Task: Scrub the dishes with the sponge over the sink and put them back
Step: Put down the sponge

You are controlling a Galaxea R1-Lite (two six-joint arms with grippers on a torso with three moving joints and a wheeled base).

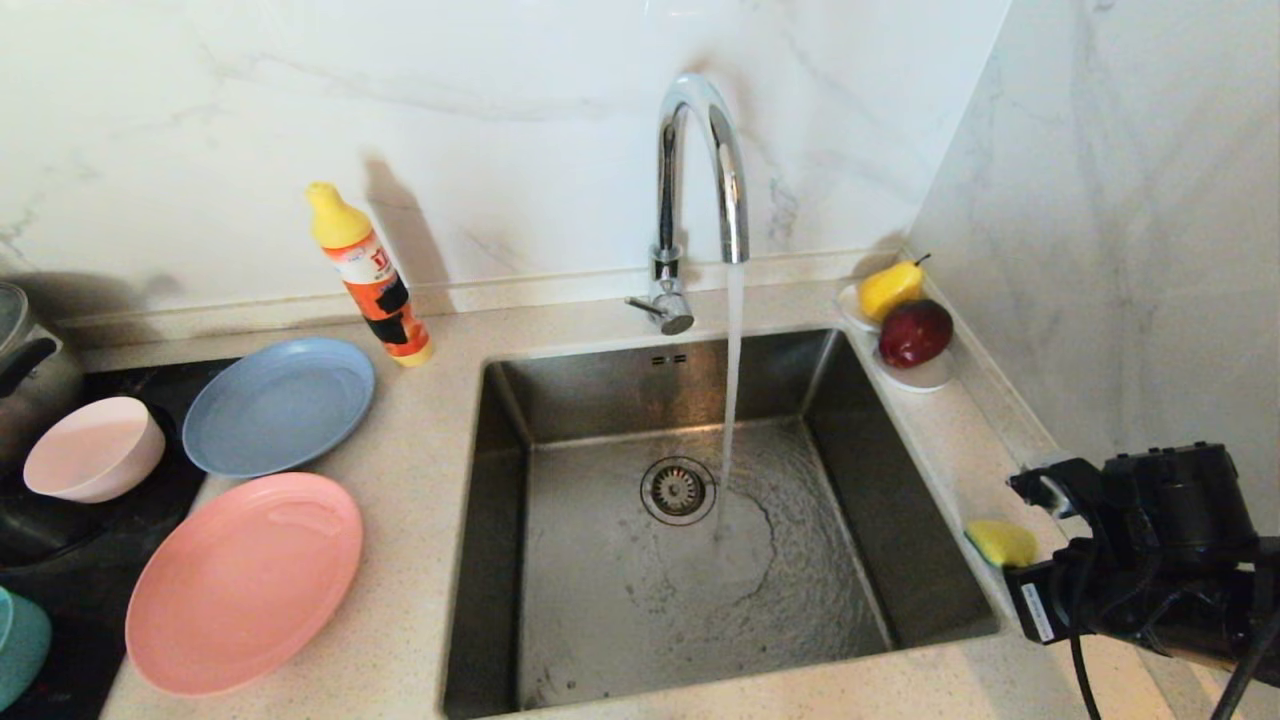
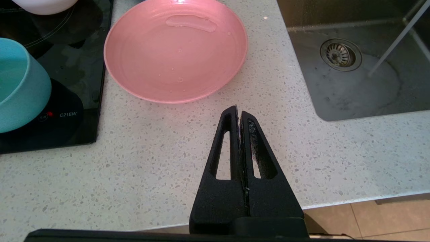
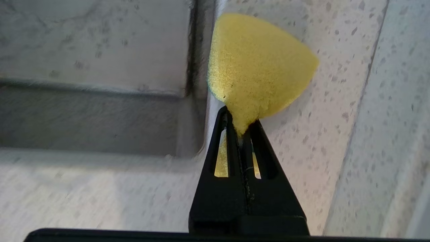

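Note:
Water runs from the faucet into the steel sink. To its left stand the dishes: a pale pink bowl, a grey-blue plate, a salmon-pink plate and a teal bowl. The yellow sponge is at the sink's right rim, just above the counter. My right gripper is shut on the sponge's near corner. My left gripper is shut on nothing, hovering over the counter near the salmon-pink plate.
An orange detergent bottle stands behind the plates. A white dish with a pear and an apple sits at the sink's back right corner. A pot and black cooktop are far left. The marble wall closes the right side.

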